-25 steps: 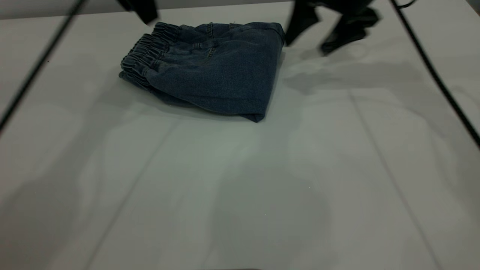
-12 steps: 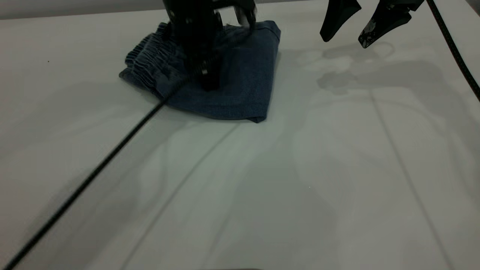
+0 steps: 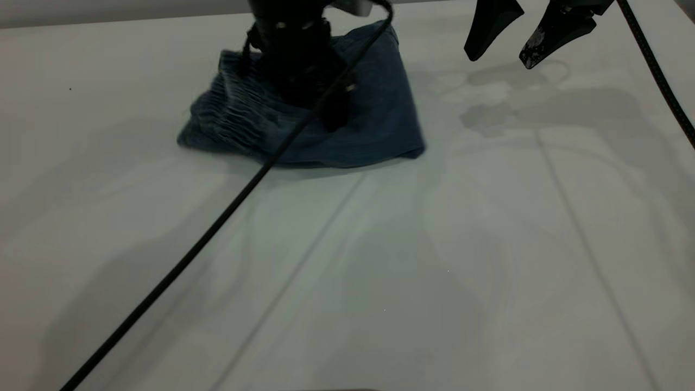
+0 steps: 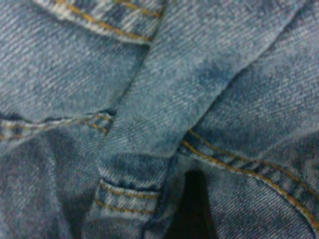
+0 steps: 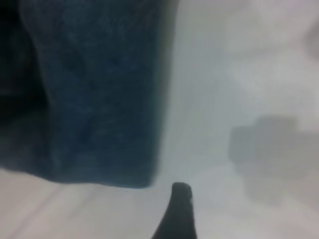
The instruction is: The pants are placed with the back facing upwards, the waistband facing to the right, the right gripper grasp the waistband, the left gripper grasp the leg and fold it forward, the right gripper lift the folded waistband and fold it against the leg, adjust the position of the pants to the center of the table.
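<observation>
The left gripper, grip unclear, had dragged the folded pants centerward; the right gripper hung spread.

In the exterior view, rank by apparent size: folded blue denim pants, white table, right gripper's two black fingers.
1. White table, largest.
2. Folded blue denim pants, partly hidden by the left gripper.
3. Right gripper, its black fingers spread, cropped at the frame's top.
</observation>
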Controlling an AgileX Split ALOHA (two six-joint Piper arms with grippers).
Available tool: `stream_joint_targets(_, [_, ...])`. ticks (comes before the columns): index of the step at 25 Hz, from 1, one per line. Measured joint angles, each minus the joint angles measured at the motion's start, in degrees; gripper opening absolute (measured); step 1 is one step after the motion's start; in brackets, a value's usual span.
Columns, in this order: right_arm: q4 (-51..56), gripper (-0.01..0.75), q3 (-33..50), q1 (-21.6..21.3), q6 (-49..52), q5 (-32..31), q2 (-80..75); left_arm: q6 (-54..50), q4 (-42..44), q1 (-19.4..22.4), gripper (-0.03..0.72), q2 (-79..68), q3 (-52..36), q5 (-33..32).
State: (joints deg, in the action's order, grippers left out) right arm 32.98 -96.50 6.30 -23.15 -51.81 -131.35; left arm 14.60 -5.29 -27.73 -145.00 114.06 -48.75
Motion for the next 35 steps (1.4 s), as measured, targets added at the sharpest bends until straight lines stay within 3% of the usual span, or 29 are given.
stream_joint_targets(6, [-0.1, 0.587, -0.5, 0.0, 0.0, -0.2, 0.0, -6.7, -0.6, -0.8, 0.561, -1.1, 4.8, -5.9])
stream_joint_targets(11, [-1.5, 0.587, -7.2, -0.3, 2.6, -7.4, 0.0, -6.9, 7.2, -0.9, 0.561, -1.5, 16.0, -18.4])
stream_joint_targets(15, [-5.0, 0.587, -17.2, -0.8, 8.4, -16.2, 0.0, -6.9, 12.2, -0.9, 0.561, -1.1, 26.5, -18.4])
stream_joint_targets(19, [-9.1, 0.587, -25.0, -0.8, 15.5, -17.8, 1.3, -6.9, 13.1, -0.9, 0.561, 2.5, 30.4, -18.4])
stream_joint_targets(26, [-10.3, 0.586, -25.6, -0.8, 19.1, -19.3, 12.4, -8.0, 16.2, -0.9, 0.561, 14.7, 30.9, -18.4])
stream_joint_targets(35, [-10.3, 0.586, -25.7, -0.8, 19.1, -20.5, 38.5, -10.2, 17.6, -0.9, 0.561, 35.1, 29.5, -18.4])
